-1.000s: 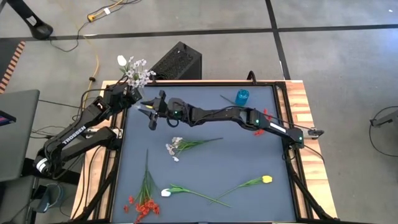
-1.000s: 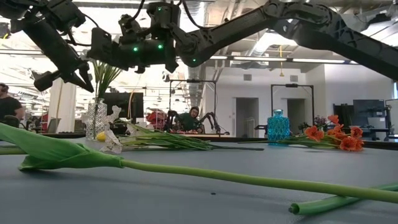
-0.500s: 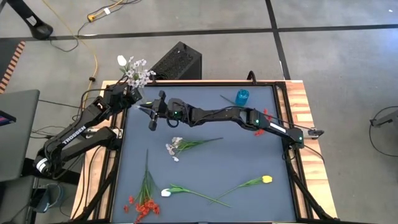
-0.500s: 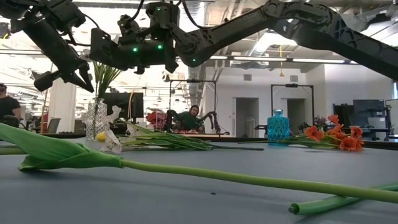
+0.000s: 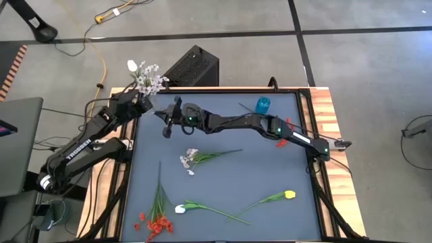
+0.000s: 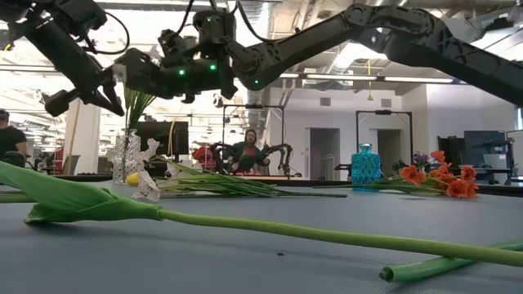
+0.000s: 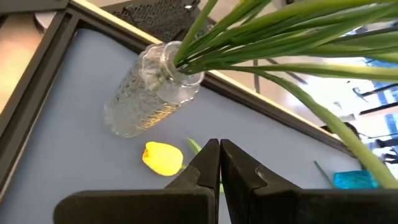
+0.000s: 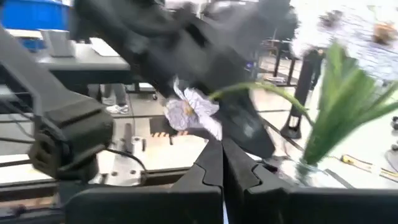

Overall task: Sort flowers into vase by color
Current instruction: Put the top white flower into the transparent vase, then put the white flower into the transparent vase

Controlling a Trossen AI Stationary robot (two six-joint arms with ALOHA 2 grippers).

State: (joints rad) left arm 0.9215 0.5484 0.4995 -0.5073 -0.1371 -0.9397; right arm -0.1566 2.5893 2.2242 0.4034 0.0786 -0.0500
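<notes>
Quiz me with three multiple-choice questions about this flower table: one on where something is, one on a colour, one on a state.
1. Where do the upright white flowers stand?
A. in the blue vase
B. in the clear vase at the mat's corner by the left arm
C. in a basket

2. What colour is the bloom lying beside the clear vase?
A. yellow
B. purple
C. black

3. How are the fingers of the left gripper and the right gripper?
A. spread wide
B. clamped on the blue vase
C. shut together

Answers:
1 B: green stems rise from the clear vase's neck.
2 A: the left wrist view shows a yellow bloom on the mat.
3 C: each wrist view shows its two fingers meeting.
</notes>
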